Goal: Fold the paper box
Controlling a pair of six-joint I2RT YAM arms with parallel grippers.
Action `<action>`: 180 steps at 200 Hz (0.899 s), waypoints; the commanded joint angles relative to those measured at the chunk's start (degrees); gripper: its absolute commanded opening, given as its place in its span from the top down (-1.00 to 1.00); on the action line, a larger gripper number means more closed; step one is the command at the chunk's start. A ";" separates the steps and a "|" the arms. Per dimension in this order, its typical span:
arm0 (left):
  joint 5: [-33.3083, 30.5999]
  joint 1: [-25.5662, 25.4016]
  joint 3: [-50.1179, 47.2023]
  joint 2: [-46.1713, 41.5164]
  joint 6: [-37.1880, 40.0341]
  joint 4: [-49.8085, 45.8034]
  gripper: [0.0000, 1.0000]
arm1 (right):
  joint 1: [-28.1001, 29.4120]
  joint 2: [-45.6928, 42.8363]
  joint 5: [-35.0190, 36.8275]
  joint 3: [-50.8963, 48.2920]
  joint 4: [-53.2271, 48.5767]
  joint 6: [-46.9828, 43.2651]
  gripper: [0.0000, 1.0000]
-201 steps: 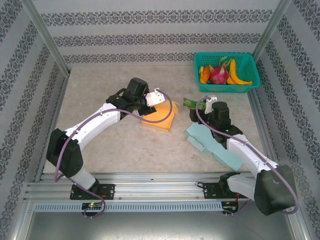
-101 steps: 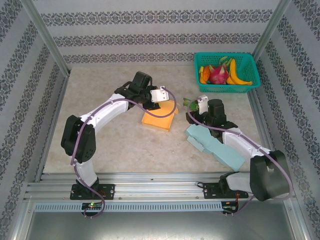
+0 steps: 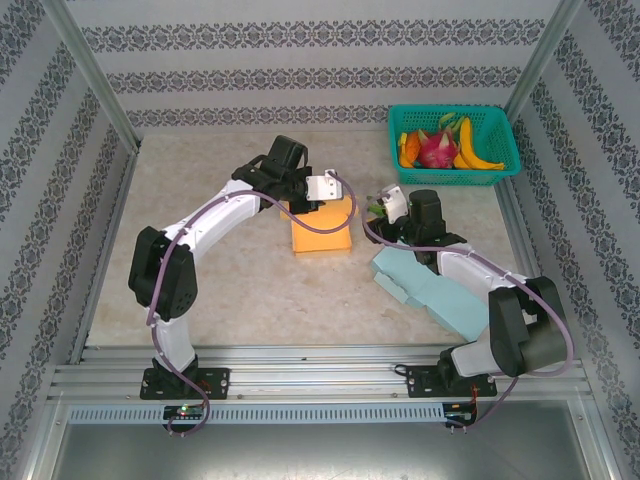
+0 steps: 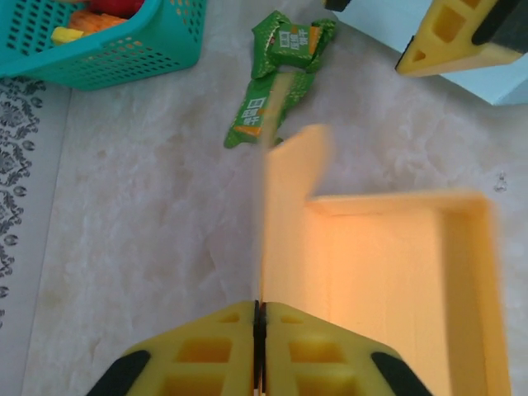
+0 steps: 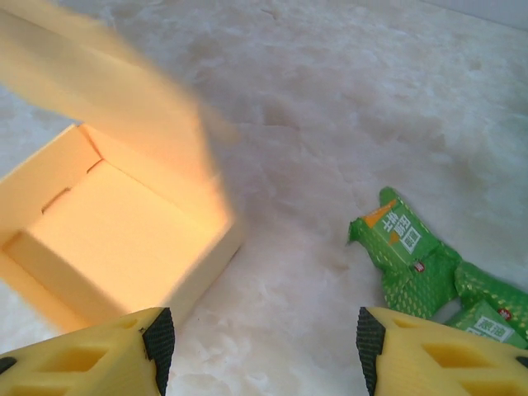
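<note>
Pinching an upright wall of the orange paper box (image 3: 322, 235) between closed fingers, the left end effector (image 4: 257, 312) sits at the box's far edge on the pale bench (image 3: 240, 290). The right end effector (image 5: 260, 351) hangs partly open and empty just right of the box, which lies ahead and to its left. Green snack packets (image 5: 408, 252) lie to its right, so its next fold likely means a leftward reach.

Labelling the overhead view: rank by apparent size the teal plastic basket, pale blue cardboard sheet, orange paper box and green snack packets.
1. Teal plastic basket
2. Pale blue cardboard sheet, partly under the right arm, so first place is unsure
3. Orange paper box
4. Green snack packets
</note>
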 commanded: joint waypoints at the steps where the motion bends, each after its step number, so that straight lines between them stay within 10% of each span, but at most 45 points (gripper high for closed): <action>1: 1.93 0.86 1.42 1.34 2.17 -4.42 0.92 | 0.23 -0.51 -3.55 0.84 1.45 -4.39 -0.24; 180: 12.17 0.78 -4.71 -8.82 3.19 -3.19 1.00 | -3.37 -3.05 -15.42 -2.73 2.79 -20.25 -0.24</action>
